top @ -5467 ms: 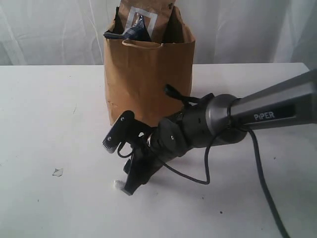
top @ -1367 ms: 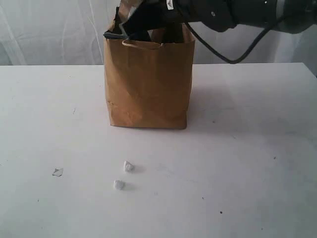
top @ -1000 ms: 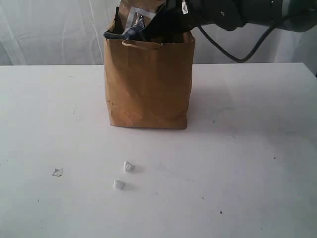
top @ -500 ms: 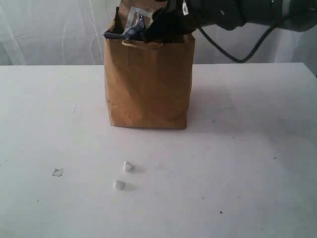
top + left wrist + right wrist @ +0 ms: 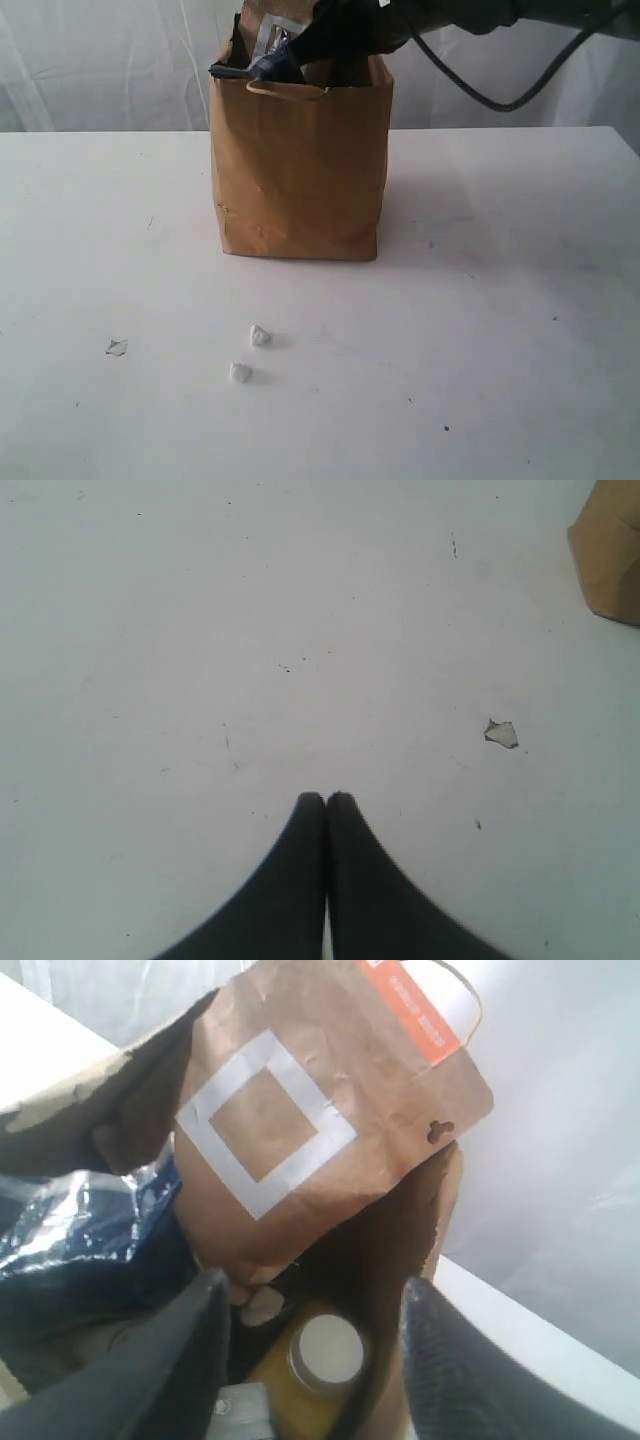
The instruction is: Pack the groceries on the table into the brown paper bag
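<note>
The brown paper bag (image 5: 300, 170) stands upright at the middle back of the table (image 5: 480, 330). A brown pouch (image 5: 272, 22) with a white square and a long dark packet (image 5: 240, 68) stick out of its top. My right gripper (image 5: 325, 40) hovers over the bag's mouth, open and empty. Its wrist view looks down into the bag: my right gripper (image 5: 318, 1285) frames the yellow bottle's white cap (image 5: 325, 1348), beside the brown pouch (image 5: 300, 1130) and the dark packet (image 5: 80, 1230). My left gripper (image 5: 326, 798) is shut and empty over bare table, far from the bag's corner (image 5: 610, 550).
Two small white crumbs (image 5: 261, 335) (image 5: 240, 372) and a pale chip (image 5: 117, 347) lie on the table in front of the bag. A pale grey item (image 5: 240, 1405) sits low in the bag next to the bottle. White curtains hang behind.
The right arm left the table in front of the bag and came over the bag's mouth. In the last half second it has lifted slightly. Two white crumbs now show.
</note>
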### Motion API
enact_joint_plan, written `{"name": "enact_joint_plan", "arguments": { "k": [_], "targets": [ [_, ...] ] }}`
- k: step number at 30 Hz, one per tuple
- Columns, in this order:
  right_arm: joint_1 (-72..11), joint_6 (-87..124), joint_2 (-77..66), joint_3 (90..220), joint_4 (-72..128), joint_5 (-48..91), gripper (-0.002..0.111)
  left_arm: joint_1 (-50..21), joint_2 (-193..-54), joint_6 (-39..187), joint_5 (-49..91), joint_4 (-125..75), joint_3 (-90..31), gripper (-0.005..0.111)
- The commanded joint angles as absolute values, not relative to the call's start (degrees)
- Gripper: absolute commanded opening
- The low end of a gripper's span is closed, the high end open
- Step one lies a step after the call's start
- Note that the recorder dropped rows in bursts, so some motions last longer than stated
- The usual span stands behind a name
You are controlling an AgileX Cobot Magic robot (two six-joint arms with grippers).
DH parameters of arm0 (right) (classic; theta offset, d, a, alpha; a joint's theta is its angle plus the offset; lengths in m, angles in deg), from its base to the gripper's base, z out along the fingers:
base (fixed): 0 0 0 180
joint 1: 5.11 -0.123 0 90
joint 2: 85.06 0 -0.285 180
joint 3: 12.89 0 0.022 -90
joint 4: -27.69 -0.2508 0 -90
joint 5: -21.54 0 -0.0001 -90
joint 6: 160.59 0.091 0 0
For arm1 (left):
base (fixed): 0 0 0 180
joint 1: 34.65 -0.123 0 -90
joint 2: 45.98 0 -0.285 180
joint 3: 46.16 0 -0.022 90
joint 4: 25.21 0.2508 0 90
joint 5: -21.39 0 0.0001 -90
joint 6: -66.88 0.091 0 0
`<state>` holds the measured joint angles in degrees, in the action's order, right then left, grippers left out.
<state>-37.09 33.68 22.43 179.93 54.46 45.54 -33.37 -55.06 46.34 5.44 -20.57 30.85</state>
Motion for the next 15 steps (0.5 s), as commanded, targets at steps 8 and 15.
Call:
{"name": "enact_joint_plan", "arguments": {
  "k": [8, 15],
  "targets": [
    [-38.1, 33.6, 18.8, 180.1, 52.4, 49.0, 0.050, -33.6, -54.9, 46.3, 5.9, -20.3, 31.1, 0.000],
    [-40.1, 27.3, 14.1, 180.6, 41.0, 62.8, 0.050, -33.6, -54.9, 46.3, 5.9, -20.3, 31.1, 0.000]
  ]
}}
